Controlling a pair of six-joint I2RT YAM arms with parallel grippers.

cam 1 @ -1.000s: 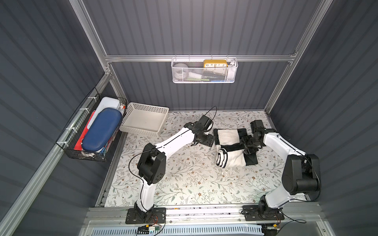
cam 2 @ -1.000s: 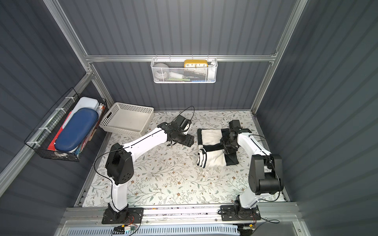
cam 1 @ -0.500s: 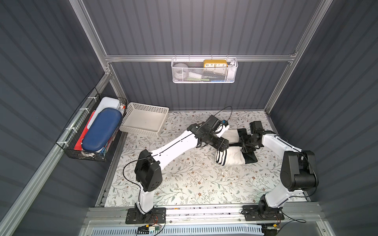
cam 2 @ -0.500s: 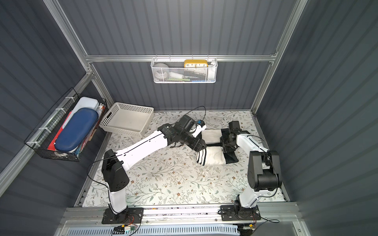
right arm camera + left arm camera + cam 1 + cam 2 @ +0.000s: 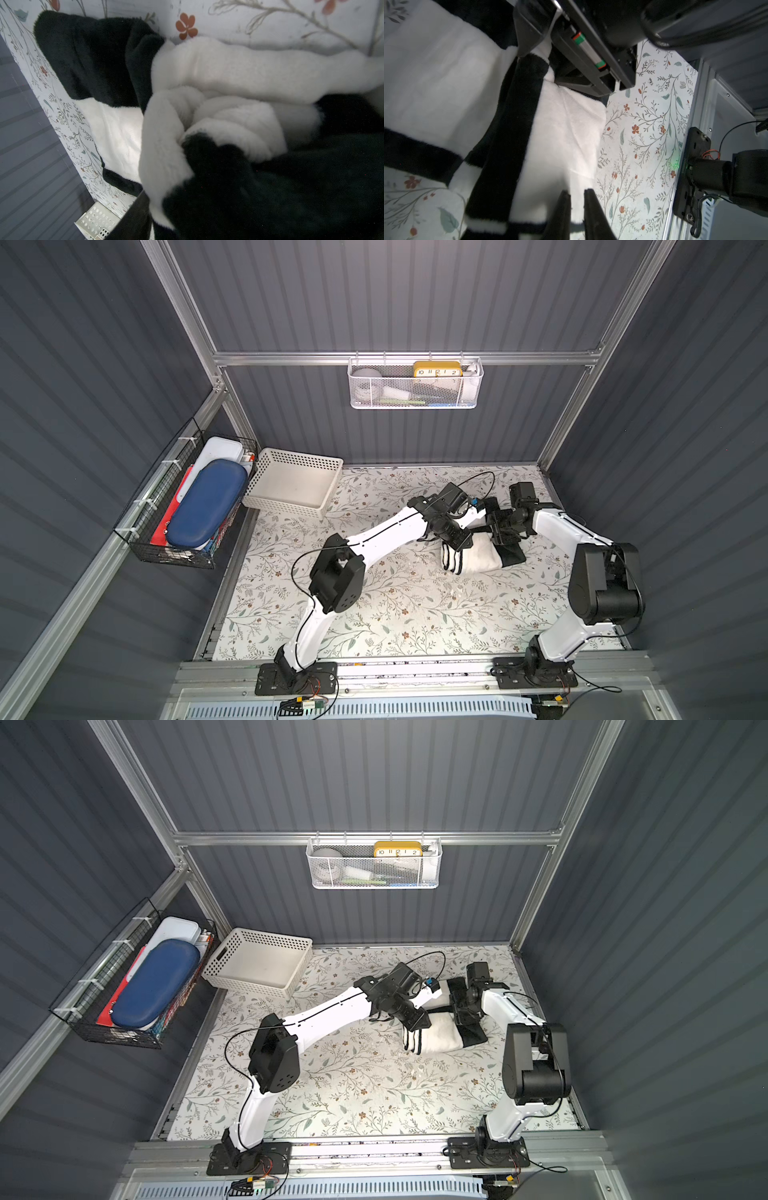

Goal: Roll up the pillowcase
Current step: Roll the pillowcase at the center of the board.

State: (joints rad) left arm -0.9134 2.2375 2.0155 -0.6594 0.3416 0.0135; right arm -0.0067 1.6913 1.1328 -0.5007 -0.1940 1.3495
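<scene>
Both arms stretch forward, left gripper (image 5: 460, 542) nearly closed beside right gripper (image 5: 500, 532).

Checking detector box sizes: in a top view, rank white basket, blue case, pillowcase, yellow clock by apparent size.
1. white basket and blue case, too close to rank
2. pillowcase, partly covered
3. yellow clock

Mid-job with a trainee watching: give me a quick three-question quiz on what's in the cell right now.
1. True or false: the pillowcase lies inside the white basket.
2. Of the left gripper and right gripper, which are at the pillowcase? A left only, B right only, C both.
3. Fill in: the clock in the mesh wall basket is ___.
Key: 1 false, the white basket is empty; 2 C; 3 yellow.
</scene>
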